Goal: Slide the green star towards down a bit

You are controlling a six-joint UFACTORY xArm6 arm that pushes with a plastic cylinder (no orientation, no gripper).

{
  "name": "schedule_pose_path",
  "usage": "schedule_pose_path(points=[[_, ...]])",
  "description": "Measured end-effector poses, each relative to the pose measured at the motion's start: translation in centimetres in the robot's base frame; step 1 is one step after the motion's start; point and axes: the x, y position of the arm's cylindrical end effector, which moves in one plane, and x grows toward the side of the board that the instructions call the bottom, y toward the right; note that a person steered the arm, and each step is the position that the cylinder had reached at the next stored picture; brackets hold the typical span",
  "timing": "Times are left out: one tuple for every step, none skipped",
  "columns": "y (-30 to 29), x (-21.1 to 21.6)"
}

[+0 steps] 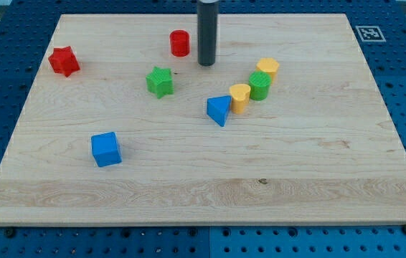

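blue cube (106, 149) sitting nearest the counter's (296, 193) bottom edge | green star (160, 81) lying left of centre, untouched | tool, my tip (206, 64), a bare rod gripping nothing, hovering upper-right of it | should be circling above star, pushing gently downward

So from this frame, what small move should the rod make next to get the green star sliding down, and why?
Probably move my tip toward the view's left until it sits directly above the green star. The tip is now up and to the view's right of the star, beside the red cylinder and not touching either, so pushing down from here would miss the star.
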Motion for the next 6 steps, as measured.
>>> schedule_pose_path(points=[[-3.9,0.0],[-7.9,0.0],[-11.2,0.0],[-13.0,0.0],[-13.2,-0.1],[-13.2,0.5]])
